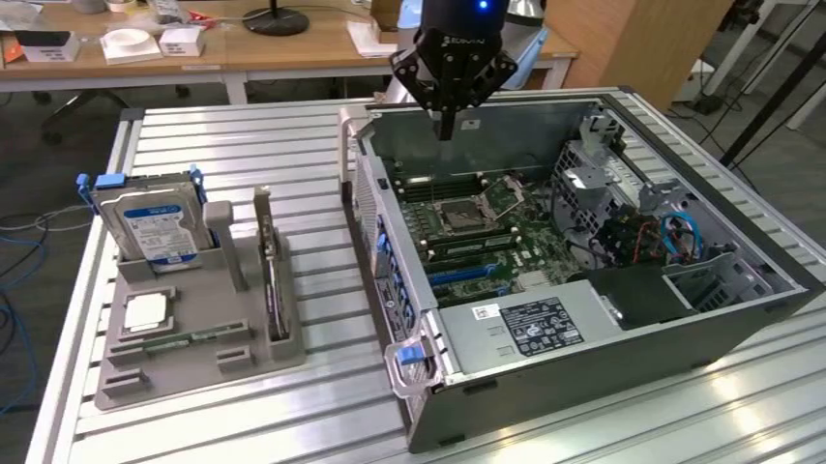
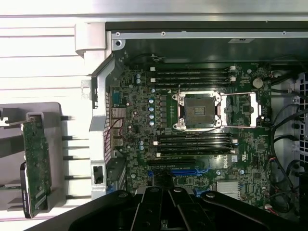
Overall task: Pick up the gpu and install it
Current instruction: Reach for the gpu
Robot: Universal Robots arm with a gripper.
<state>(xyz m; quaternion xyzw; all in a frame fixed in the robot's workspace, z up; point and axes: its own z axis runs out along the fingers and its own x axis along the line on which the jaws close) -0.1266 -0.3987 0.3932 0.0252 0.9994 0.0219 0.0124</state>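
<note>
The gpu (image 1: 269, 275) is a thin dark green card standing on edge in a slot of the grey parts holder (image 1: 193, 362), at the exterior view's left of the open computer case (image 1: 581, 387). In the wrist view the gpu (image 2: 36, 163) shows beside the case wall. My gripper (image 1: 446, 130) hangs above the far end of the case, over the motherboard (image 1: 478, 227), shut with nothing between its fingers. It is well apart from the gpu. The black fingers (image 2: 153, 207) point over the board near the blue expansion slot (image 2: 180, 172).
A silver hard drive (image 1: 149, 227) with blue clips stands upright in the holder, with a processor chip (image 1: 146, 309) and a memory stick (image 1: 193, 340) lying in front. A drive cage and cables (image 1: 645, 227) fill the case's right. Desks stand behind the slatted metal table (image 1: 258, 145).
</note>
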